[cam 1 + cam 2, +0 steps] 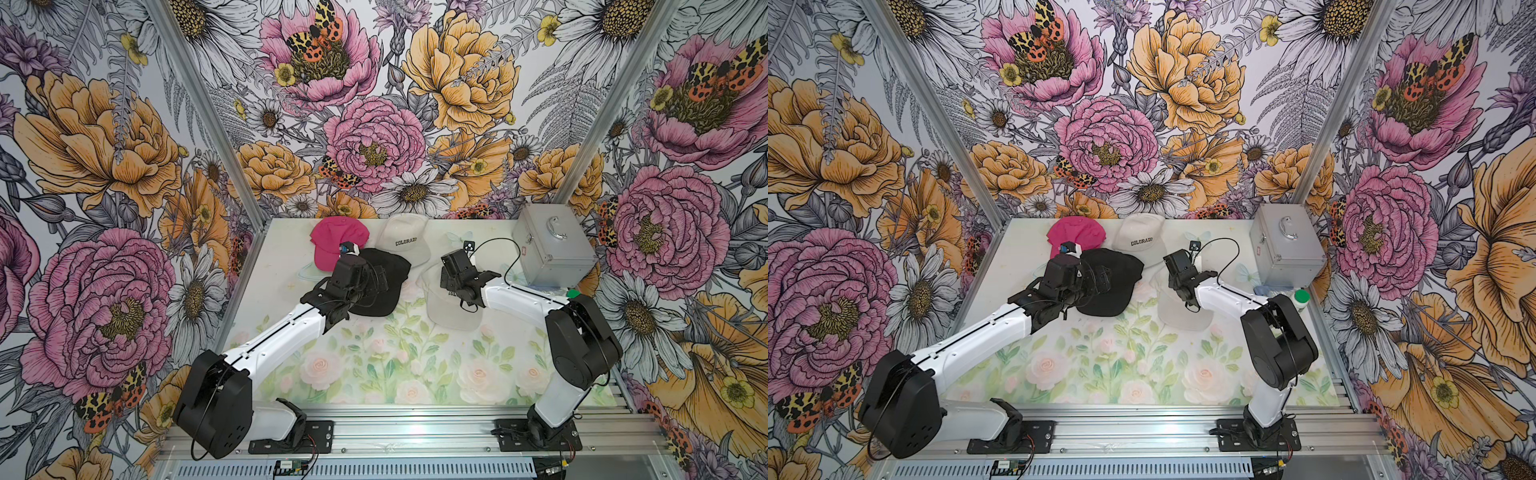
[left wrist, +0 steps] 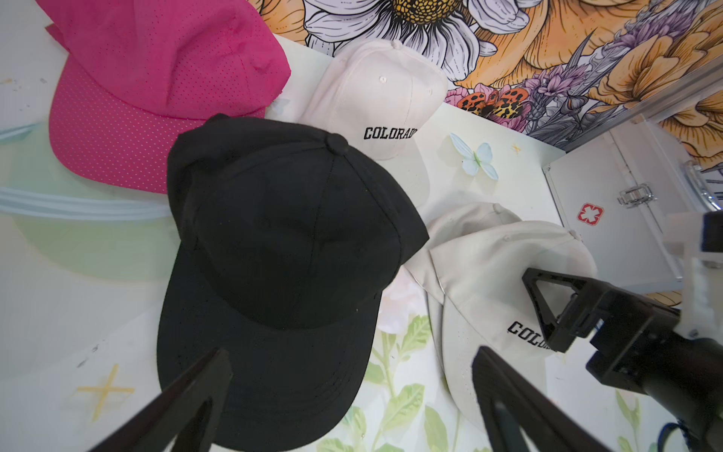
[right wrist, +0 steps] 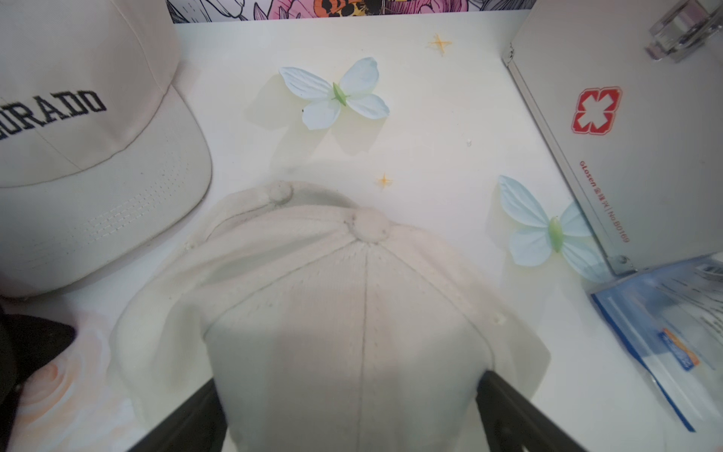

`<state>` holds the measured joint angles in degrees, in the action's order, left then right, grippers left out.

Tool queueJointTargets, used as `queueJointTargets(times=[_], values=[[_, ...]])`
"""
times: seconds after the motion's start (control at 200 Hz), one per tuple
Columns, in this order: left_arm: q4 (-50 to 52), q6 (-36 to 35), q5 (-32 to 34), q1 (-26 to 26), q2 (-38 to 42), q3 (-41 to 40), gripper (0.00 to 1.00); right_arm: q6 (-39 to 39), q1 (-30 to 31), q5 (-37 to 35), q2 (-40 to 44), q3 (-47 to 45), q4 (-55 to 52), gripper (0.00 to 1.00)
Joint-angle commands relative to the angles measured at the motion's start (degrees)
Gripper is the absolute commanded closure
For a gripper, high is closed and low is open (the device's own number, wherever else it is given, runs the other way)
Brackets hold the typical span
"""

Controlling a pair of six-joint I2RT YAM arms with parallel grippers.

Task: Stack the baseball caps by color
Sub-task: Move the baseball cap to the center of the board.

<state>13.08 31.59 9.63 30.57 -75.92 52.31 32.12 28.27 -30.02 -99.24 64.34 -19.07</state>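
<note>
Currently, both grippers stand open and empty. The left gripper (image 2: 352, 352) hovers over the brim of the black cap (image 2: 281, 242), which has the hot pink caps (image 2: 156, 78) at its 10 o'clock. The right gripper (image 3: 348, 379) straddles the crown of the two-cap cream stack (image 3: 352, 313), with a lone cream COLORADO cap (image 1: 405, 241) at that stack's 11 o'clock. Closing here would probably crumple the soft crown and could pinch both layers, skewing the stack. The black cap overlaps the pink brim, so dragging it could pull the pink caps askew.

Caps (image 1: 392, 266) at the table's (image 1: 374, 374) back (case (image 1: 552, 245) to their right)
</note>
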Motion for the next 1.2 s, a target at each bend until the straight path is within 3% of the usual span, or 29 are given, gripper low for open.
queueJointTargets(times=[0.0,0.115,0.315,0.65,1.005,1.075,1.19], values=[[-0.7,0.0,1.9,-0.9,2.4,-1.5,0.01,-5.7,-0.5,1.6,2.2,1.4,-0.6,0.01],[-0.6,0.3,4.0,-1.7,3.3,-2.2,0.01,-11.0,-0.2,8.4,3.4,3.1,-0.6,0.01],[-1.2,1.8,5.0,-3.1,4.3,-3.7,0.01,-9.3,0.6,11.5,7.8,4.3,-0.7,0.01],[-0.3,4.6,3.7,-5.5,4.4,-5.3,0.01,-1.8,-1.8,0.3,6.2,1.3,-1.4,0.01],[-1.4,4.3,-0.3,-6.1,1.9,-4.8,0.01,-8.1,-1.3,22.3,-0.5,4.5,3.9,0.01],[-1.3,4.3,-0.6,-6.1,1.5,-4.7,0.01,-8.3,-0.8,20.0,0.0,4.8,3.9,0.01],[-1.3,4.1,-0.9,-6.1,1.3,-4.7,0.01,-5.1,-1.4,10.4,2.7,4.0,1.6,0.01]])
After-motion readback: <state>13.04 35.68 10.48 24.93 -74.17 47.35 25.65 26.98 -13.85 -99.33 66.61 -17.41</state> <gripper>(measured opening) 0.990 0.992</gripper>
